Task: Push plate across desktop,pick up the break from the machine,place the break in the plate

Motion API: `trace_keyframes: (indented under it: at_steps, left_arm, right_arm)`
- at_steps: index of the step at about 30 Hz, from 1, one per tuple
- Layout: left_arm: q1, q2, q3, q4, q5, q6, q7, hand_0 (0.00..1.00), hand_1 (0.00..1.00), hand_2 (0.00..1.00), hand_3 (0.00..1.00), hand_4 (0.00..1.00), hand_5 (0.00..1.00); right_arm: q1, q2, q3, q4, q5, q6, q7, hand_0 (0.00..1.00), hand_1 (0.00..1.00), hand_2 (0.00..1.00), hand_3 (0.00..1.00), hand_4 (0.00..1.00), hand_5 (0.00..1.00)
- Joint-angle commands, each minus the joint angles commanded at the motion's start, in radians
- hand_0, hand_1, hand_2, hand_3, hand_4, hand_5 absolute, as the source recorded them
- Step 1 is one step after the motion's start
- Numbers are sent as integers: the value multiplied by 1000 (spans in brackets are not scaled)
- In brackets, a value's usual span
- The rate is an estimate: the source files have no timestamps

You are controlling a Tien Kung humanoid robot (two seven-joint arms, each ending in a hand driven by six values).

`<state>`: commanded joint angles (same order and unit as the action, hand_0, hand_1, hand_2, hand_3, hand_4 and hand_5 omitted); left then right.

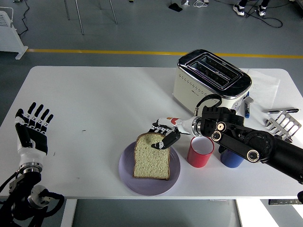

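Note:
A slice of bread (151,158) lies flat on the lilac plate (174,176) near the table's front edge. My right hand (158,136) hovers at the slice's top right corner. Its fingers (166,139) are parted, one stretched over the crust and the others just beyond the top edge, with no firm grip. The cream and chrome toaster (210,80) stands behind, its slots empty. My left hand (32,128) is raised at the far left with fingers spread, holding nothing.
A red cup (200,152) and a blue cup (232,158) stand right of the plate, under my right forearm. A pen (247,108), a metal rack (284,124) and white paper (264,85) lie at the right.

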<state>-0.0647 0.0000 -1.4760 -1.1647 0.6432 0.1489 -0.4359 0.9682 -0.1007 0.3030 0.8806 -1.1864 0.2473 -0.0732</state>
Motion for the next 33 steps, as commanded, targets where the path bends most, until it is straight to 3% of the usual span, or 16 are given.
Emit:
trace_keyframes:
  at_steps: [1,5,11,15,18,19,24,25,29,33]
  left_arm:
    - [1,0,-1,0,-3,4,-4,745,771,820,793,555,990]
    - [1,0,1,0,-7,12,-13,745,771,820,793,555,990]
    - [-3,0,-2,4,5,29,-8,749,774,822,787,554,968]
    - [-2,0,-6,6,8,32,-5,749,774,823,788,553,941]
    - [-3,0,-10,4,13,32,-5,749,774,823,788,553,941]
    - [-4,0,-12,3,14,32,-5,745,770,824,791,553,937]
    - [-5,0,-13,-13,13,34,-4,745,770,824,791,553,937]
    - [-6,0,-13,-19,13,35,-4,745,771,825,790,552,941]
    - [-4,1,-14,-57,16,37,0,745,771,825,790,552,941]
    - [-2,5,-19,-86,20,40,7,746,772,826,791,552,965]
  right_arm:
    - [-2,-1,5,2,-4,-7,7,936,896,966,912,747,228]
    - [-5,-3,27,12,-21,-42,13,936,896,966,912,747,228]
    - [-8,-14,114,52,-57,-145,50,945,903,973,933,746,237]
    - [-11,-26,151,89,-78,-174,69,937,893,957,934,732,244]
    - [-22,-52,216,174,-117,-210,109,937,893,957,934,732,244]
    - [-30,-62,251,214,-108,-233,131,876,833,873,859,646,292]
    - [-64,-109,402,384,-8,-320,208,876,833,873,859,646,292]
    - [-72,-117,437,412,-6,-337,217,856,814,848,857,606,283]
    - [-128,-161,563,474,41,-388,249,856,814,848,857,606,283]
    - [-197,-193,694,458,107,-410,264,854,809,830,846,566,325]
